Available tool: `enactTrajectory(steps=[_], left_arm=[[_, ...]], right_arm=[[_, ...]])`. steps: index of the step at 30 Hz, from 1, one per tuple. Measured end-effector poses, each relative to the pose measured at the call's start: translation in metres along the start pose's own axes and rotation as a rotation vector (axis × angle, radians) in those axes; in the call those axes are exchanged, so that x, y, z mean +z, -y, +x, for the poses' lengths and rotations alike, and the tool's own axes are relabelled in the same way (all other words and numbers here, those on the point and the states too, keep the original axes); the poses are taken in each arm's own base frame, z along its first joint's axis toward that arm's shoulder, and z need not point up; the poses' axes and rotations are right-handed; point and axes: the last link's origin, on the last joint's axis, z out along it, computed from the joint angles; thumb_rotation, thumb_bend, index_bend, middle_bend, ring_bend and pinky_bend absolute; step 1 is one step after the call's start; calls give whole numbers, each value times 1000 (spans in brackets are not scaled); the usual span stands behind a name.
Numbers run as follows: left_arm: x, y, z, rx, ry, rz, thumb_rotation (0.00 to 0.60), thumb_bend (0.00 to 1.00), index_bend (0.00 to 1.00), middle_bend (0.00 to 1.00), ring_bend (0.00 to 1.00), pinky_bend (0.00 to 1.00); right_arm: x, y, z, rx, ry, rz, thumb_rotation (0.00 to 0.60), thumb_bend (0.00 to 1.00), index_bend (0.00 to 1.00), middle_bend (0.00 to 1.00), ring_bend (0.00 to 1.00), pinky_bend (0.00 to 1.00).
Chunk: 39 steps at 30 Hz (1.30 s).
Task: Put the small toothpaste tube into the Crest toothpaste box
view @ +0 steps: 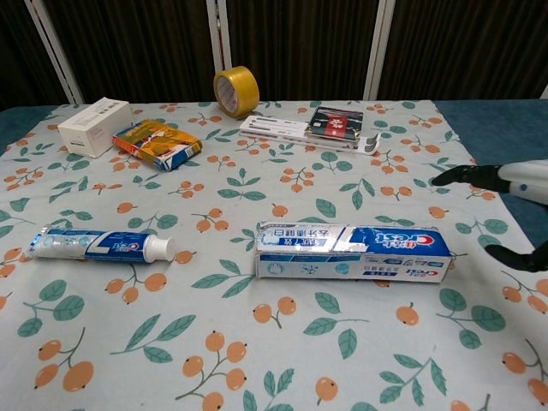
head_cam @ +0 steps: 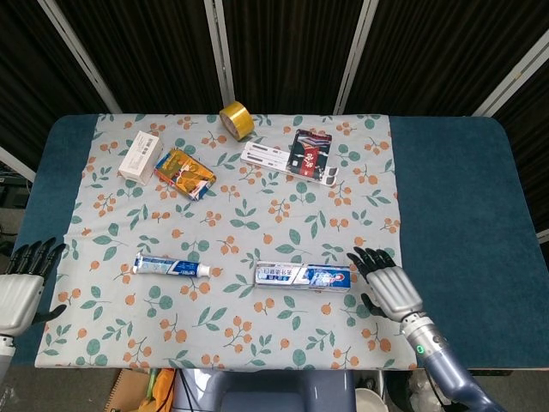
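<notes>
Chest view crops the right hand (view: 501, 201) at the frame edge.

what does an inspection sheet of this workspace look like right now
surface: blue table under a floral cloth
job's things: small white-blue toothpaste tube lying left of the long Crest carton, apart
clutter: yellow tape roll, white box, orange packet, razor pack
hands: right hand open beside the carton's right end; left hand open at the table edge
cables: black wires below the table's front edge
surroundings: dark slatted backdrop
</notes>
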Motion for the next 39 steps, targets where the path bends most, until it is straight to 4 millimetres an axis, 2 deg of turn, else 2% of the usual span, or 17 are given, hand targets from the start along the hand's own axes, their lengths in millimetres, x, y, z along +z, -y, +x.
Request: enactTrajectory(steps=[5, 12, 17, 22, 25, 27, 31, 39], left_arm=[[2, 1, -1, -10, 11, 5, 600, 26, 0, 0, 0, 18], [2, 1, 0, -22, 14, 4, 600, 26, 0, 0, 0, 18], [2, 1, 0, -24, 17, 6, 600, 26, 0, 0, 0, 18], [2, 1, 0, -25, 17, 8, 600, 26, 0, 0, 0, 19], [2, 1, 0, -28, 18, 11, 600, 26, 0, 0, 0, 19], [2, 1, 0, -32, 19, 12, 600, 26, 0, 0, 0, 20], [2, 0, 1, -33, 14, 9, 600, 26, 4, 9, 10, 40], [4, -3, 2, -74, -9, 16, 600, 27, 133, 92, 137, 223]], right_arm=[[26, 26, -9, 12, 28, 13, 600, 470, 11, 117, 120, 72], [48, 45, -24, 18, 37, -3, 600, 470, 12, 123, 125, 72], [50, 58, -36, 26, 60, 5, 600, 470, 30, 153, 155, 91], [54, 63, -44, 28, 62, -5, 600, 470, 293, 430, 455, 362], [55, 62, -47, 24, 50, -16, 600, 470, 413, 533, 558, 432], [54, 61, -48, 22, 43, -20, 600, 470, 449, 557, 582, 449], [51, 60, -48, 24, 34, -20, 600, 469, 454, 560, 585, 453], [32, 61, -27, 94, -34, 26, 600, 470, 454, 560, 585, 452]])
